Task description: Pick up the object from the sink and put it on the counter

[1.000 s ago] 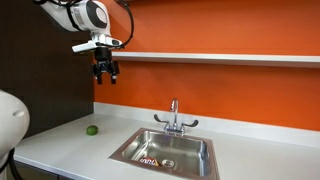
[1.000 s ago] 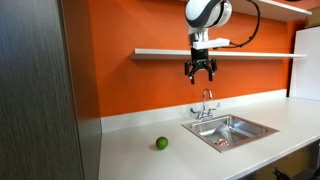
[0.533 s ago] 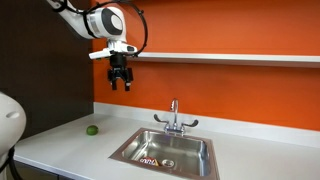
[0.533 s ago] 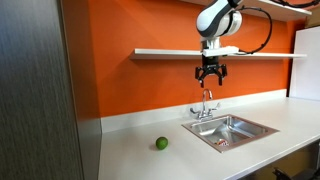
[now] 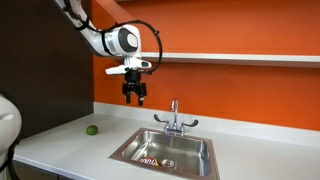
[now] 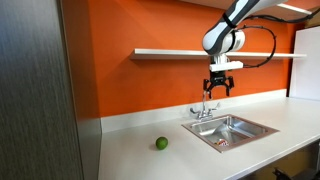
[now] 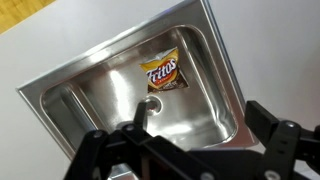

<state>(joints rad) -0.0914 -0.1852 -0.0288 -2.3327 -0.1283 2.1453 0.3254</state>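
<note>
The object, a yellow crinkled packet with red and white marks (image 7: 162,70), lies flat on the sink floor beside the drain (image 7: 152,103). It also shows small in both exterior views (image 5: 150,160) (image 6: 220,143). The steel sink (image 5: 196,165) (image 6: 250,123) (image 7: 60,90) is set into the pale counter (image 5: 60,145) (image 6: 130,155) (image 7: 275,50). My gripper (image 5: 134,96) (image 6: 218,88) (image 7: 205,125) hangs high above the counter near the sink's edge, open and empty. Its fingers (image 7: 275,125) frame the basin from above.
A chrome faucet (image 5: 173,118) (image 6: 205,106) stands at the sink's back rim. A small green ball (image 5: 91,129) (image 6: 160,143) sits on the counter away from the sink. A white shelf (image 5: 230,58) (image 6: 165,52) runs along the orange wall. A dark panel (image 6: 40,90) borders the counter.
The arm has carried the open gripper sideways toward the sink and lower. The packet and the green ball have not moved.
</note>
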